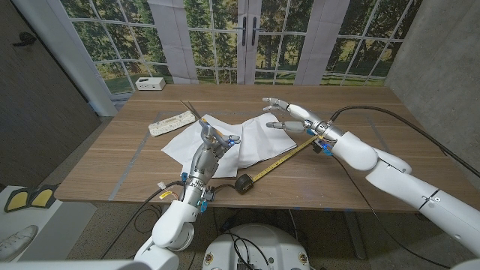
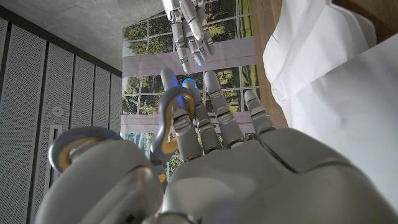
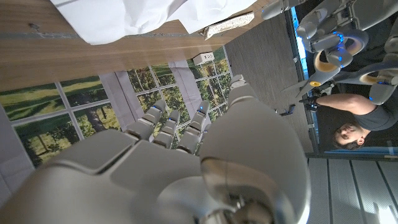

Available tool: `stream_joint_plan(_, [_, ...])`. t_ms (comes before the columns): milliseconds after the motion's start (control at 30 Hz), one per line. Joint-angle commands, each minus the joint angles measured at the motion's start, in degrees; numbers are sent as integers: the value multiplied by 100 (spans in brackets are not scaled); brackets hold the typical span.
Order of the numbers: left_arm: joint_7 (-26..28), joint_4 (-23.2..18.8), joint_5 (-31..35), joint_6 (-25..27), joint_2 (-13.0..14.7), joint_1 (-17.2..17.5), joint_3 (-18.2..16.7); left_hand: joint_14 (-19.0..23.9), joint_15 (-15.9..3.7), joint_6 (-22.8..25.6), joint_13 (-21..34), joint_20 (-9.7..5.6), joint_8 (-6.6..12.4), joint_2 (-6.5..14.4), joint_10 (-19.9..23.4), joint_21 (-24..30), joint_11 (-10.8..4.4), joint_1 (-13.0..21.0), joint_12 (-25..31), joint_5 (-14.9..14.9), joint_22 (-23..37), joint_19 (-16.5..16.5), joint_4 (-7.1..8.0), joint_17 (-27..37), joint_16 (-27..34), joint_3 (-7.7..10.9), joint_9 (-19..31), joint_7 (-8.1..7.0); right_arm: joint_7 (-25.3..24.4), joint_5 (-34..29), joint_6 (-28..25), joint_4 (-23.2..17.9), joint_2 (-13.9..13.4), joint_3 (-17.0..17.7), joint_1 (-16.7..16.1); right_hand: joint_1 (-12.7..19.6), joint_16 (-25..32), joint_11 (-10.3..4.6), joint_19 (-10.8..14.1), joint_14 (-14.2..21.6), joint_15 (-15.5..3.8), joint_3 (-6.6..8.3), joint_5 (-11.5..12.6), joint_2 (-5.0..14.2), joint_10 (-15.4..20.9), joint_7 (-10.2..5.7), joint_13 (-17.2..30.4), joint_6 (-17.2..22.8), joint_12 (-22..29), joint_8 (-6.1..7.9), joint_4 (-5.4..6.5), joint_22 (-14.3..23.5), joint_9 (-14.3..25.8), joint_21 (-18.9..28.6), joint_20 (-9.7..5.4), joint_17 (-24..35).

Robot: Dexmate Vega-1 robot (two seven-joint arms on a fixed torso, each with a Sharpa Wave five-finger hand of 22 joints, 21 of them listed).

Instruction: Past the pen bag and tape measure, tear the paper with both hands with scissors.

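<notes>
Left hand [image 1: 212,145] gripping scissors [image 1: 204,127], over paper [image 1: 255,142]

no text, label, brand or number is legible anywhere

We see the scissors [image 1: 208,133] gripped in the left hand [image 1: 214,144], their grey loop handles [image 2: 163,127] threaded over its fingers and the pointed blades sticking up and away past its fingertips. The white paper [image 1: 255,139] lies crumpled and creased on the table, spread under and beside the left hand and reaching across to just beneath the right hand [image 1: 286,116], which hovers with fingers apart over its far edge. The yellow tape measure [image 1: 274,163] stretches out from its dark case near the left wrist towards the right wrist. The pale pen bag [image 1: 172,123] lies beyond the left hand, near the paper's corner.
</notes>
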Motion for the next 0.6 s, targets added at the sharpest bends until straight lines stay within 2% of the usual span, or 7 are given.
stream_joint_plan(33, [92,-149,14,-46,7,207,-62,-25,-278,-410,14,4,-8,83,-10,-9,-36,17,37,22,17,-38,27,5,41,9,15,393,45,-875,79,-16,101,-297,248,103,2,-10,-6,-23,-983,56,22,-9,51,-5,-10,-59,28,29,-22,15,5,-13,-56,1])
stream_joint_plan(200, [176,-323,124,78,118,342,-126,-27,-266,-424,-4,3,-16,111,-5,-3,-16,27,36,18,17,-27,40,0,42,16,18,391,50,-1062,80,-23,140,-350,317,117,-37,-9,-50,-93,-970,64,19,-11,-107,10,-96,-331,-73,-44,-17,16,0,-24,-51,-21])
stream_joint_plan(600, [238,-675,201,319,317,694,-75,-67,-228,-471,18,4,-37,112,-52,-17,6,44,52,-2,15,-70,56,-9,29,2,25,423,162,-1564,127,86,299,-627,597,20,-93,-8,-167,-197,-934,21,7,-42,-396,0,-205,-666,-154,-51,54,16,-2,-46,-15,-45])
